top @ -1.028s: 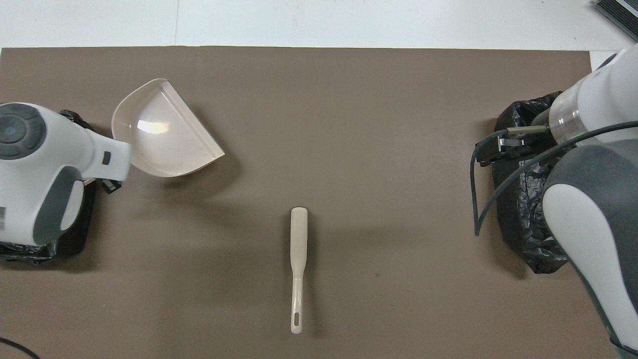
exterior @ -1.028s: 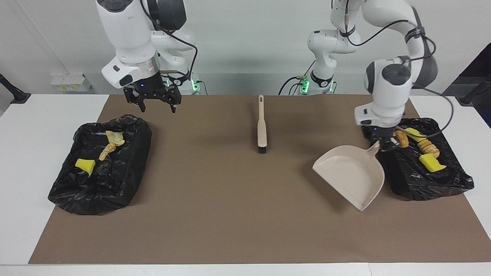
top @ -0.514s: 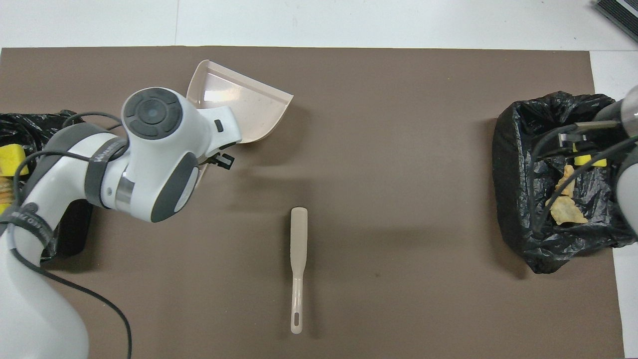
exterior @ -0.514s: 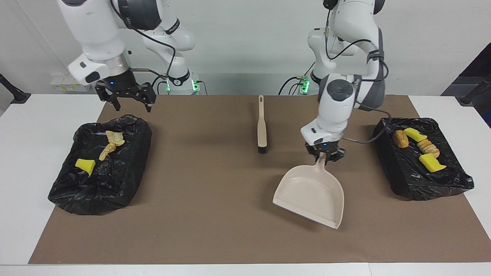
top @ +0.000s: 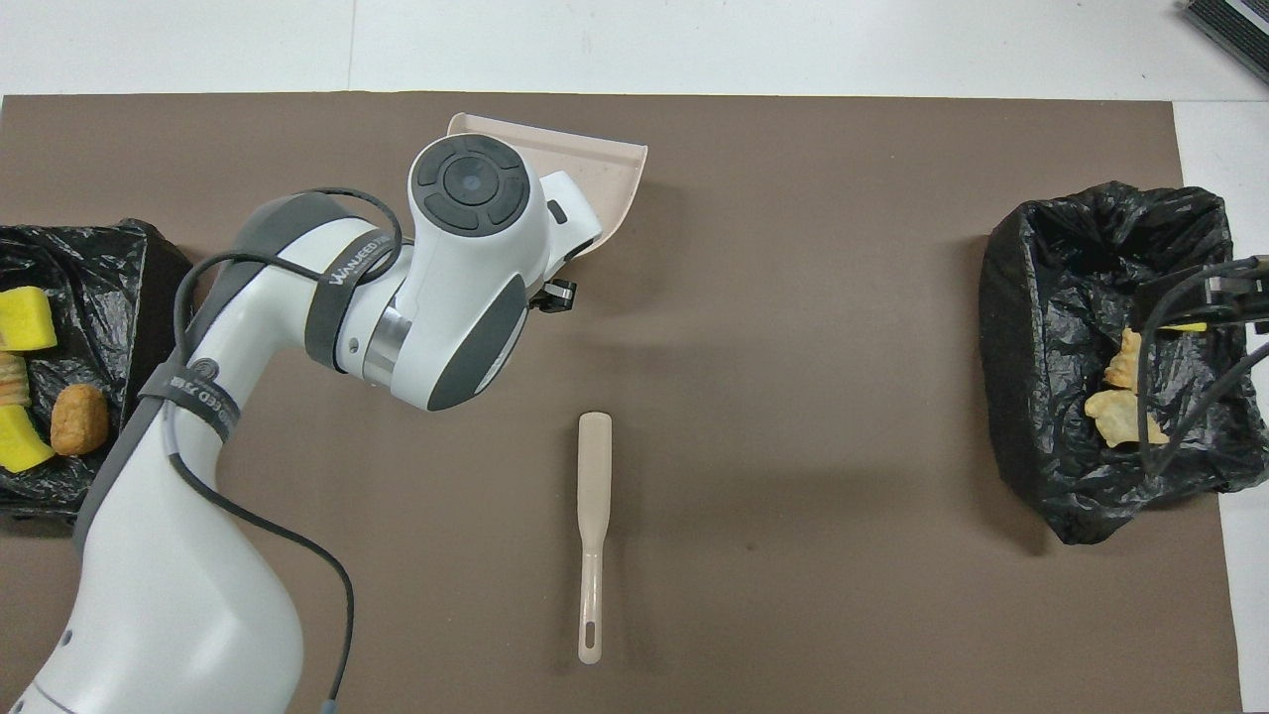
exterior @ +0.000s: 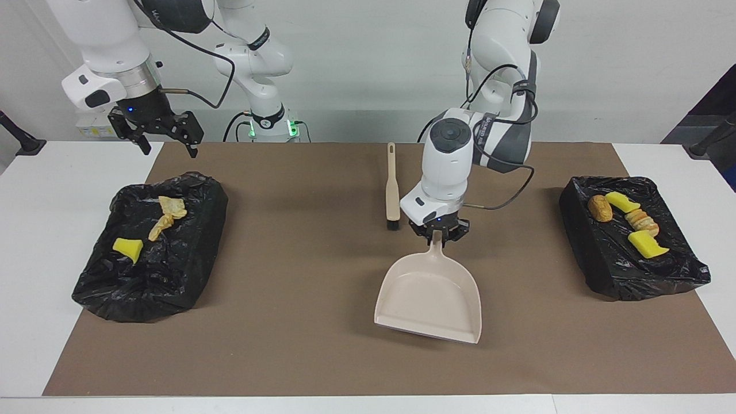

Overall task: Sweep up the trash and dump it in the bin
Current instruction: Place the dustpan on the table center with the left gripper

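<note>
Under your left gripper (exterior: 438, 237), at mid-mat: one beige plastic dustpan (exterior: 428, 298), empty, clamped by its handle between the fingers, mouth pointing away from the robots. Held well above the brown mat (exterior: 322, 345).

Just beside that gripper, toward the right arm's end: one beige long-handled brush (exterior: 392, 187) with black bristles, lying flat, untouched.

Well off toward the left arm's end of the table: one black bag-lined bin (exterior: 632, 276), holding four pieces of trash — two bright yellow sponge chunks (exterior: 647, 243) and two tan pastry-like lumps (exterior: 600, 208).

Below your right gripper (exterior: 164, 138), which waits in the air with fingers apart and empty: a second black bag-lined bin (exterior: 149, 287), holding one yellow sponge piece (exterior: 127, 247) and two tan crumpled pieces (exterior: 164, 218).

Progress, as a judgement: all seven pieces sit in bins and none shows on the mat, so sweeping and dumping look done. Left for you: set down the dustpan and retire both arms.

View notes:
- The facing view shows the grip on the handle, the pan's empty floor and the right gripper's spread fingers.
- The overhead view hides most of the pan under the left arm and shows only its rim (top: 555, 139); the right gripper shows partly at its right edge, with cables. It does confirm bare mat around the brush (top: 593, 516).
</note>
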### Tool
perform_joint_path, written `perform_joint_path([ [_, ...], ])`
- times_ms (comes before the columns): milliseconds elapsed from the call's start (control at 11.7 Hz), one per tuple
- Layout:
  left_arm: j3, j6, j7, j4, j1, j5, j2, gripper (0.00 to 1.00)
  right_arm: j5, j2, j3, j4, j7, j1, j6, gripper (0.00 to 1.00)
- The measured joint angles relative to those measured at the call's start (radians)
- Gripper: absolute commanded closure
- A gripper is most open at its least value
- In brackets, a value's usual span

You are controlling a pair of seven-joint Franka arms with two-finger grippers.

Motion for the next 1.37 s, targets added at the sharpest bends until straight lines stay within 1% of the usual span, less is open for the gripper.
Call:
perform_joint_path([
  [343,0.004,-0.020,-0.175,0.125,-0.088,0.000,0.153,1.00,0.000,0.000,0.000,-0.001,0.000,0.005,0.000,0.00],
  [428,0.004,-0.020,-0.186,0.138,-0.094,-0.010,0.175,1.00,0.000,0.000,0.000,-0.001,0.000,0.005,0.000,0.00],
  [685,0.008,-0.026,-0.188,0.140,-0.094,-0.083,0.185,1.00,0.007,-0.002,0.002,-0.001,0.000,0.007,-0.055,0.00],
  [771,0.010,-0.031,-0.188,0.139,-0.094,-0.093,0.186,0.79,0.012,-0.003,0.002,-0.001,0.000,0.007,-0.063,0.00],
  [856,0.014,-0.034,-0.189,0.137,-0.094,-0.096,0.186,0.35,0.014,-0.004,0.002,-0.001,0.000,0.007,-0.063,0.00],
  [942,0.017,-0.034,-0.191,0.136,-0.093,-0.097,0.186,0.13,0.016,-0.004,0.002,-0.001,0.000,0.007,-0.063,0.00],
  [1028,0.020,-0.034,-0.195,0.136,-0.092,-0.097,0.186,0.09,0.016,-0.005,0.002,-0.001,0.000,0.008,-0.063,0.00],
  [1113,0.024,-0.034,-0.198,0.136,-0.092,-0.097,0.186,0.00,0.016,-0.005,0.002,-0.001,0.000,0.008,-0.063,0.00],
  [1285,0.038,-0.033,-0.202,0.140,-0.088,-0.097,0.178,0.00,0.016,-0.005,0.002,-0.001,0.000,0.009,-0.063,0.00],
  [1370,0.052,-0.033,-0.202,0.134,-0.081,-0.096,0.155,0.00,0.016,-0.005,0.002,-0.001,0.000,0.009,-0.063,0.00],
])
